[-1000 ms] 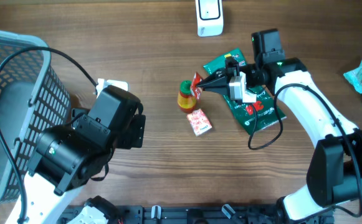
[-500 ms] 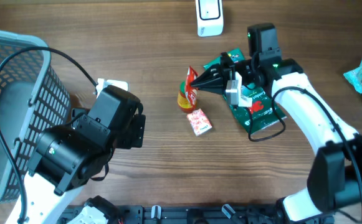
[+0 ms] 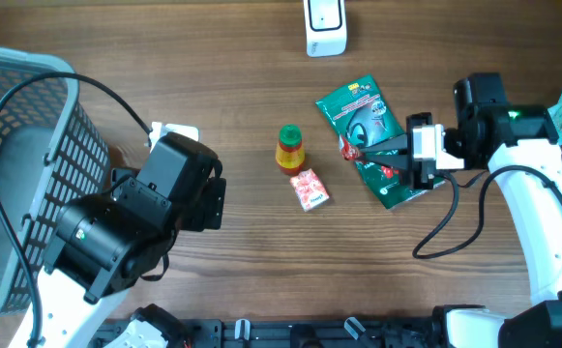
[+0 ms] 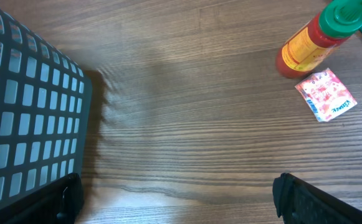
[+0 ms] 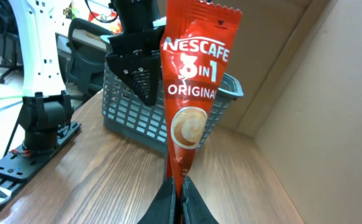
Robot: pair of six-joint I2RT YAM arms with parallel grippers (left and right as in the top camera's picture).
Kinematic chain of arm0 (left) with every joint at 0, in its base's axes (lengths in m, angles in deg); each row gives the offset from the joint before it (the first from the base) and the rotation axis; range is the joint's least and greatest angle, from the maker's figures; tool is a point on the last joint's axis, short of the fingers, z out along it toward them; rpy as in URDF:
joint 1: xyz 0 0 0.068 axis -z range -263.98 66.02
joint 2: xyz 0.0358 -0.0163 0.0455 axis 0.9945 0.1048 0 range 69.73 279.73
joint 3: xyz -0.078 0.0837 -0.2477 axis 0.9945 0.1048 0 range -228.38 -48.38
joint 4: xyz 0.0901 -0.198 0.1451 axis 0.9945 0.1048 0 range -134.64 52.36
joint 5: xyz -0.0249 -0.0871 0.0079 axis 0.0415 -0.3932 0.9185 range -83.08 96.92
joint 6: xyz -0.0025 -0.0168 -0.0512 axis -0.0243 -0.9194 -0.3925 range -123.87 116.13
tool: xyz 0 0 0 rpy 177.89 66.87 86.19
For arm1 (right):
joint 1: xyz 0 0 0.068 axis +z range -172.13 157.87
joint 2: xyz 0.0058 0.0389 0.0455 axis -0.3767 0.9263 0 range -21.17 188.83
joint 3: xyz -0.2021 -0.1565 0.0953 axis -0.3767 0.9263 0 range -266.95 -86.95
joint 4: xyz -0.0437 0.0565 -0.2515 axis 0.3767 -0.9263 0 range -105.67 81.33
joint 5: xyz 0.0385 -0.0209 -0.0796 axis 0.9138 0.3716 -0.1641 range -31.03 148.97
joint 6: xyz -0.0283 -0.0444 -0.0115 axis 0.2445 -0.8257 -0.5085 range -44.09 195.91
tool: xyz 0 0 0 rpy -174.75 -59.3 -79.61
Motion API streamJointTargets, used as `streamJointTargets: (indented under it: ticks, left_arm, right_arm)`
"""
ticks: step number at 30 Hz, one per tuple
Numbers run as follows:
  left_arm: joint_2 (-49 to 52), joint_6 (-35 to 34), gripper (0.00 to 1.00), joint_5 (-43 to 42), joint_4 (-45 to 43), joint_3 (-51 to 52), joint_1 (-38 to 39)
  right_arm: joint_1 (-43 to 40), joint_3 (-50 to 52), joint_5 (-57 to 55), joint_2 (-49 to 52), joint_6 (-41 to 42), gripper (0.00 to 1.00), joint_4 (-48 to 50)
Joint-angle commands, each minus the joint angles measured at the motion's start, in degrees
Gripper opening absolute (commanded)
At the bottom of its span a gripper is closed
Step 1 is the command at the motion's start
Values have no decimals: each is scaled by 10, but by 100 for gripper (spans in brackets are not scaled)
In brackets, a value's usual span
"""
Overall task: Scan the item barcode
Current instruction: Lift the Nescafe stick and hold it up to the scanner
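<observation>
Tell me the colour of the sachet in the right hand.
Red with white lettering; the sachet shows best in the right wrist view.

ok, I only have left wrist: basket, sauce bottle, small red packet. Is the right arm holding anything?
Observer: Yes. Right fingers are shut on the bottom end of a red Nescafe 3in1 sachet.
Operator: Where is it relative to the bottle?
Observer: To the right of the bottle in overhead, over the green pouch.
Operator: Scanner?
Observer: A white device, likely the scanner, stands at the far edge of the table, beyond that pouch.
</observation>
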Motion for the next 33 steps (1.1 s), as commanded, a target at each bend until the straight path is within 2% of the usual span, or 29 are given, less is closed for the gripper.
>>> streamJointTargets:
  ticks: [1, 3, 6, 9, 11, 13, 15, 18, 22, 25, 30, 33]
  left_arm:
    - [-3, 1, 100, 7, 0, -1, -2]
    - [-3, 1, 100, 7, 0, -1, -2]
    - [-3, 1, 100, 7, 0, -1, -2]
    - [-3, 1, 100, 7, 0, -1, -2]
    - [-3, 1, 100, 7, 0, -1, -2]
    - [-3, 1, 100, 7, 0, -1, -2]
    - [-3, 1, 100, 7, 0, -1, -2]
    - [-3, 1, 100, 7, 0, -1, -2]
    - [-3, 1, 100, 7, 0, -1, -2]
    - [-3, 1, 100, 7, 0, -1, -2]
    - [-3, 1, 100, 7, 0, -1, -2]
    - [-3, 1, 100, 7, 0, -1, -2]
  right_arm:
    - [1, 2, -25, 1, 67, 4, 3]
    - [1, 2, -54, 12, 183, 5, 19]
    - [1, 2, -86, 27, 406, 5, 82]
    - [1, 2, -172, 45, 715, 4, 218]
    - [1, 2, -303, 57, 958, 4, 309]
    - [1, 2, -367, 62, 1058, 4, 340]
    - [1, 2, -374, 65, 1120, 5, 359]
    - [1, 3, -416, 65, 1138, 5, 389]
    - [4, 3, -564, 80, 1265, 5, 397]
    - [19, 2, -571, 121, 1285, 5, 431]
    - [56, -8, -558, 215, 1341, 5, 585]
    - [61, -60, -556, 281, 1360, 4, 630]
